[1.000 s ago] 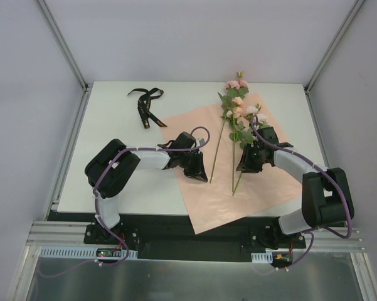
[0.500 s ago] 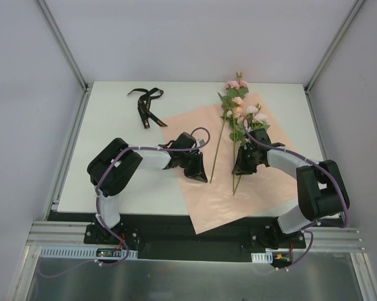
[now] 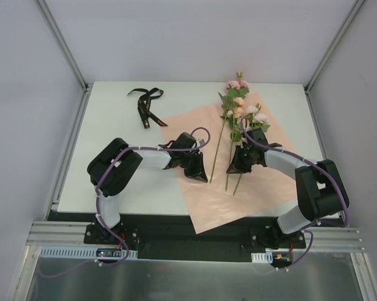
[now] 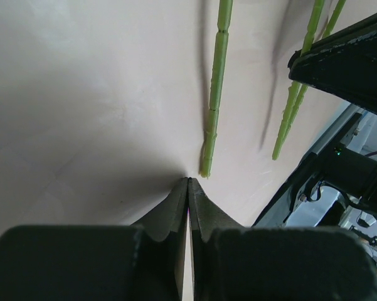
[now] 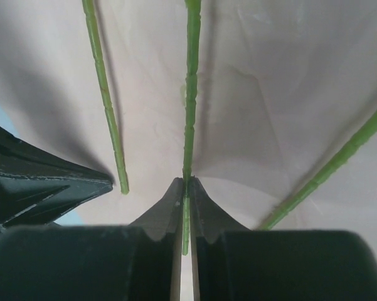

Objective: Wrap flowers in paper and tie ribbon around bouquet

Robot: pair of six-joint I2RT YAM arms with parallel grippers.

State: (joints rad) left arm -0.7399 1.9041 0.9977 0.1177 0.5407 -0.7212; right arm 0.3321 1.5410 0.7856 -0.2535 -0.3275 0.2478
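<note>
The pink paper (image 3: pixel 201 135) lies flat on the table with the flowers (image 3: pixel 239 103) across it, blossoms at the far end. My right gripper (image 5: pixel 185 180) is shut on the lower end of the middle green stalk (image 5: pixel 191 94), which runs between its fingers. One stalk (image 5: pixel 106 106) lies to its left and another (image 5: pixel 332 166) to its right. My left gripper (image 4: pixel 188 179) is shut with its tips on the paper (image 4: pixel 100 94), just below a stalk's end (image 4: pixel 205 169). The black ribbon (image 3: pixel 147 106) lies apart at the far left.
The two grippers (image 3: pixel 197 172) (image 3: pixel 232 168) are close together over the paper's middle. The right gripper's black body (image 4: pixel 351 56) fills the left wrist view's upper right. The paper's near corner (image 3: pixel 201 229) hangs over the table's front edge.
My right gripper has slid left toward the middle stalk and shut on it. The left gripper has stayed shut in the same place.
</note>
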